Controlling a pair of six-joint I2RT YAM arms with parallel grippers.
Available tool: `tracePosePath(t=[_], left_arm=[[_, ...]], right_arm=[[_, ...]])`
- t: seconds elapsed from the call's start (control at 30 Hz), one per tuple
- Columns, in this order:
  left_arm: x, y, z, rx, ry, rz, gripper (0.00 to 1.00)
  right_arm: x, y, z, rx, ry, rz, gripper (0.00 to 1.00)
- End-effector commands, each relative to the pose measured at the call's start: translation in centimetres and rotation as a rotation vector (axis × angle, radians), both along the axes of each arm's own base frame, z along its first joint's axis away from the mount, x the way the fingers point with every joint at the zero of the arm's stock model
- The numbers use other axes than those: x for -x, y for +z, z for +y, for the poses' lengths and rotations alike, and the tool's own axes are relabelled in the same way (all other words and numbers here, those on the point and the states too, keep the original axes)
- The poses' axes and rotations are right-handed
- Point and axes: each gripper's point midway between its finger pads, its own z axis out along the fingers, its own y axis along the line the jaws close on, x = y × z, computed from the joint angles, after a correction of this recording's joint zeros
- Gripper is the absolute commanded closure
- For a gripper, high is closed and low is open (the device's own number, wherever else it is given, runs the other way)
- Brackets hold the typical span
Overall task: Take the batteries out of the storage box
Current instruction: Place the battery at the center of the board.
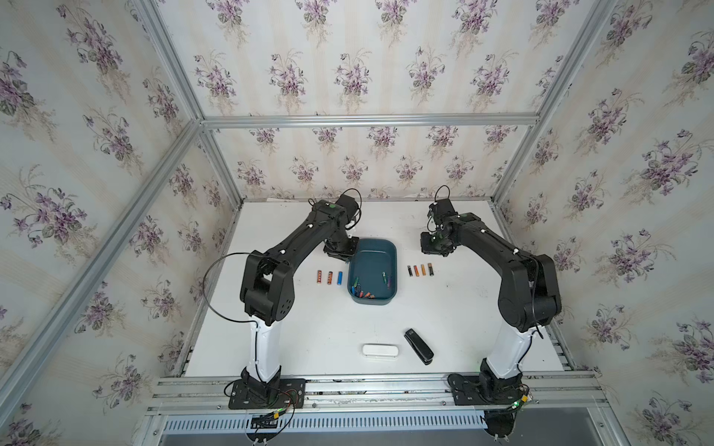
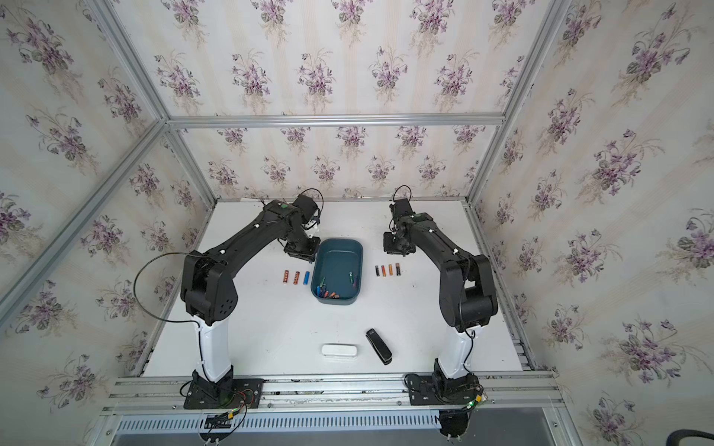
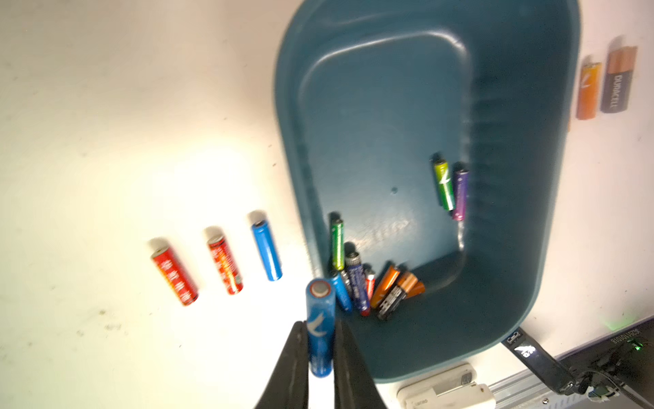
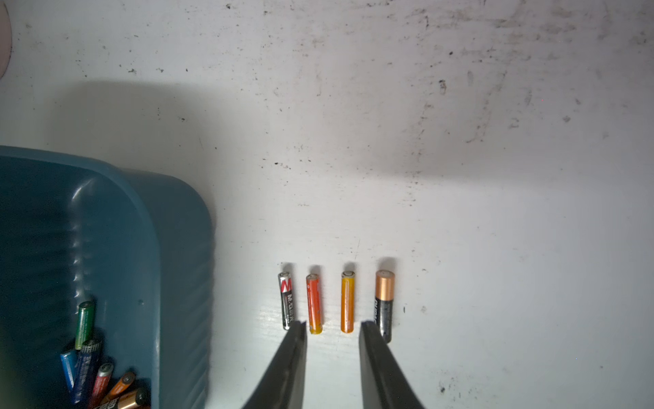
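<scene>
1. A white case (image 1: 380, 350) lies nearest on the surface (image 1: 309, 340).
2. The storage box (image 1: 373, 258), mid-surface, holds batteries (image 1: 362, 292) heaped at its near end.
3. The left tool (image 3: 320, 324) grips a blue battery (image 3: 320, 308); the right tool (image 4: 333, 324) hangs parted, empty, by a row of four (image 4: 347, 302).

Off-task items on the white surface

A white oblong case (image 1: 380, 351) lies flat toward 6 o'clock on the scuffed white surface (image 1: 309, 332), its long side running 9 to 3. At its 3 o'clock, near but apart, a black stapler-like object (image 1: 418, 346) lies slanted from 11 to 5. Violet-flowered wallpaper (image 1: 347, 73) lines the walls inside an aluminium frame (image 1: 367, 120). A slotted metal rail (image 1: 328, 424) runs along the 6 o'clock edge.
</scene>
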Motion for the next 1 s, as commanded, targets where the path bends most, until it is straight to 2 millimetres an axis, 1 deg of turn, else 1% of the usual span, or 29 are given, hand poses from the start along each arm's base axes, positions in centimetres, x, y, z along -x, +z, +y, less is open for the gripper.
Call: tracePosePath(t=[0.0, 0.07, 0.17, 0.27, 0.3, 0.43, 0.57, 0.97], left_arm=[[0.4, -0.5, 3.4, -0.028, 0.061, 0.012, 0.82], [0.9, -1.4, 5.6, -0.045, 0.098, 0.027, 0.82], [1.7, -3.0, 8.2, -0.066, 0.144, 0.06, 0.82], [2.1, -4.6, 10.1, -0.077, 0.182, 0.088, 0.82], [2.1, -5.1, 10.4, -0.075, 0.192, 0.093, 0.82], [2.4, -6.8, 11.4, -0.074, 0.214, 0.127, 0.82], [2.2, -7.9, 11.9, -0.08, 0.228, 0.142, 0.82], [1.6, -9.7, 11.9, -0.074, 0.234, 0.166, 0.82]], right_arm=[[-0.3, 0.2, 0.4, -0.005, -0.002, -0.006, 0.69], [-0.2, 0.2, 0.4, -0.001, -0.001, -0.006, 0.69], [-0.2, 0.1, 0.4, 0.003, 0.001, 0.0, 0.69], [-0.1, 0.0, 0.4, 0.007, 0.001, 0.004, 0.69], [-0.1, 0.0, 0.4, 0.009, 0.0, 0.005, 0.69], [-0.2, 0.0, 0.3, 0.014, 0.0, 0.006, 0.69], [-0.3, 0.1, 0.3, 0.019, 0.001, 0.005, 0.69], [-0.1, -0.1, 0.1, 0.028, 0.003, 0.013, 0.69]])
